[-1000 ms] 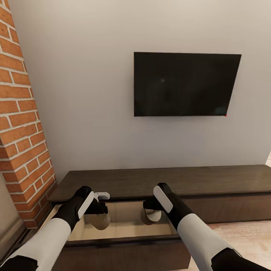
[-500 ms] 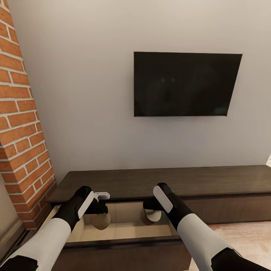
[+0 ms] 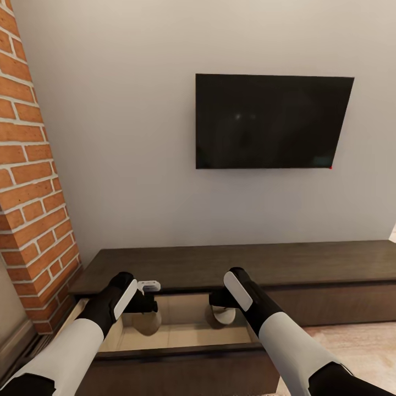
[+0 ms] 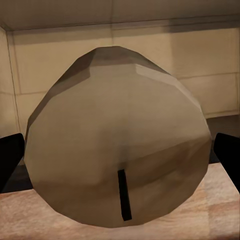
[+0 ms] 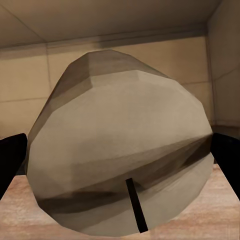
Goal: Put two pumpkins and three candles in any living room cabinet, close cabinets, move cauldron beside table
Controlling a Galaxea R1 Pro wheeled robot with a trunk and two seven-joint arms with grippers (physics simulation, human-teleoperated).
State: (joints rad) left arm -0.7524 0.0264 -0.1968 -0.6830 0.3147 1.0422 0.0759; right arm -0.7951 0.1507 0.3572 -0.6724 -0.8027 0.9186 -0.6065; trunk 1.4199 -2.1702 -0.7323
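Both arms reached down into an open drawer (image 3: 181, 335) of the long dark cabinet (image 3: 247, 264), whose pale wood floor and walls showed below the dark top. The left gripper (image 3: 144, 319) pinched a tan candle (image 4: 117, 137) between its two black fingers (image 4: 10, 162), the pale top and dark wick turned toward the wrist camera; in the head view that candle (image 3: 147, 323) hung inside the drawer near its left side. The right gripper (image 3: 221, 314) likewise clamped a second candle (image 5: 120, 140), a dark finger (image 5: 227, 157) pressed against each flank, and this candle (image 3: 215, 317) sat in the drawer space to the right of the first, the two well apart. Whether either candle touched the drawer floor could not be told. The drawer's dark front edge ran across just before the forearms. Beyond the grippers the cabinet top stretched to the right along a grey wall. A black television (image 3: 273, 121) hung on that wall above the cabinet, and a red brick column (image 3: 30, 181) rose at the left.
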